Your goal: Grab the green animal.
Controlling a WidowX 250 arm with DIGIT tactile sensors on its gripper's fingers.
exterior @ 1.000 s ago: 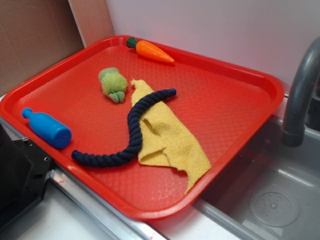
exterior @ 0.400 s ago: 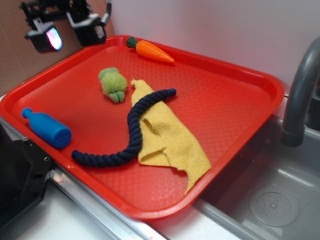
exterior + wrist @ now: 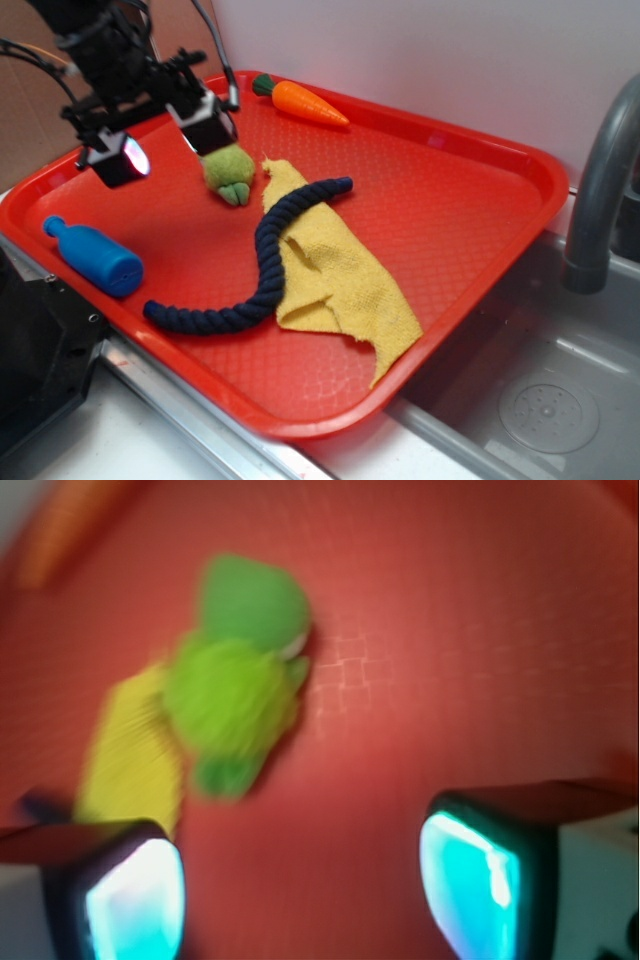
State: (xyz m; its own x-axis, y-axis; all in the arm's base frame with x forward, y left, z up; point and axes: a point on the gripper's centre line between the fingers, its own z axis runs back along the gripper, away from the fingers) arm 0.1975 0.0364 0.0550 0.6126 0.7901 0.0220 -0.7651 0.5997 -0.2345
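Observation:
The green animal is a small fuzzy yellow-green plush lying on the red tray, left of centre. In the wrist view the green animal is blurred and sits above and left of the gap between the fingers. My gripper hovers just left of the toy and above it, open, with nothing between its two fingers. One finger partly covers the toy's top; the other finger is over bare tray. In the wrist view the gripper shows only red tray between its pads.
A dark blue rope curves across the tray over a yellow cloth. A blue bottle lies near the tray's left rim. An orange carrot rests at the far rim. A grey faucet and sink are at the right.
The arm entered from the upper left and has come down and right, from above the tray's far-left corner to just beside the green animal. The jaws stayed open. Nothing on the tray moved.

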